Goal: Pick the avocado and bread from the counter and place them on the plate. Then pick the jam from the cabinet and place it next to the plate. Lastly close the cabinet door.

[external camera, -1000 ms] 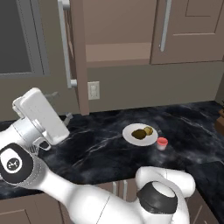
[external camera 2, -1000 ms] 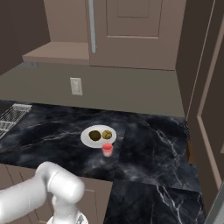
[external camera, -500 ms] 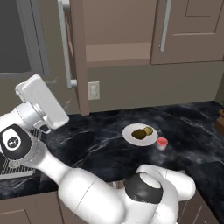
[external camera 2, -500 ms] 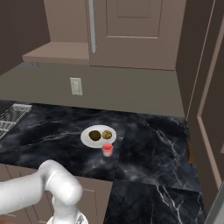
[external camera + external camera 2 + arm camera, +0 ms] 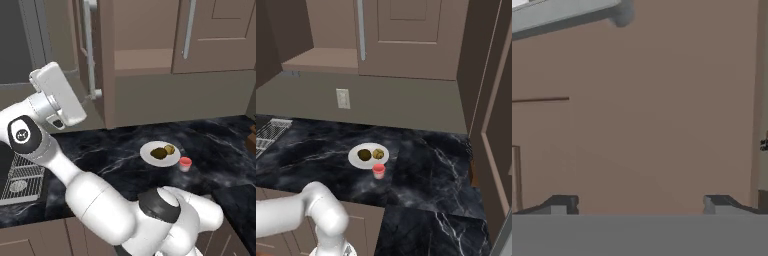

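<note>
The plate (image 5: 160,154) sits white and round at the middle of the dark marble desk (image 5: 220,145), carrying a dark green avocado (image 5: 158,153) and a small tan bread (image 5: 170,149) side by side. The jam (image 5: 185,163), a short pink-red jar, stands just beside the plate's lower right rim. The cabinet door (image 5: 92,60) stands open in the upper left of the left base view, its grey handle (image 5: 90,47) facing my hand. My claw (image 5: 639,204) is spread wide and holds nothing; its tips barely clear the bottom of the hand view, facing a brown panel. The handle is cut off at the top there.
</note>
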You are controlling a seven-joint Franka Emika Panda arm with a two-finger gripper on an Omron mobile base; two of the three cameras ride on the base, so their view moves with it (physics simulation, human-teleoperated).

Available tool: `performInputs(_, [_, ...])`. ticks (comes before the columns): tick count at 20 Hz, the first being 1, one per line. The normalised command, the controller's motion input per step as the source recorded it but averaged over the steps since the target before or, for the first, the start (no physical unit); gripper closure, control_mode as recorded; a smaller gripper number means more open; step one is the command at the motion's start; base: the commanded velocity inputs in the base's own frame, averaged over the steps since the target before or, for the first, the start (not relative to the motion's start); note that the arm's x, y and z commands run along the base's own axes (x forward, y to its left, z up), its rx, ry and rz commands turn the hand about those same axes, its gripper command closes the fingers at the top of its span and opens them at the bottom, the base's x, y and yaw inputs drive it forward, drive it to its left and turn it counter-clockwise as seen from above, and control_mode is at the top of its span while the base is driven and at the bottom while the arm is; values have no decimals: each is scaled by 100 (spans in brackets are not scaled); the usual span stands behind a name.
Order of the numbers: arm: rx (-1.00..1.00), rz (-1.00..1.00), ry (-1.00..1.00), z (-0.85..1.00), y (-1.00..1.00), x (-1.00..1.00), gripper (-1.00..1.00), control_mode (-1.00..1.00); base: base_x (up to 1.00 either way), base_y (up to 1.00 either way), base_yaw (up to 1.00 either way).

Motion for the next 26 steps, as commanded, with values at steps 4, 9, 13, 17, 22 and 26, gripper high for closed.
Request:
performInputs(4, [2,-8,12,55,-54,1,-100,-100,0,0,0])
performInputs(9, [1,0,25,24,-71,30,-100,-100,0,0,0])
performInputs(13, [0,12,40,2,-62,82,-100,-100,0,0,0])
performInputs(17, [0,20,47,37,-59,85,-100,-100,0,0,0])
performInputs(22, [0,32,56,13,-56,92,-100,-100,0,0,0])
performInputs(26, [0,40,53,0,-45,92,-100,-100,0,0,0])
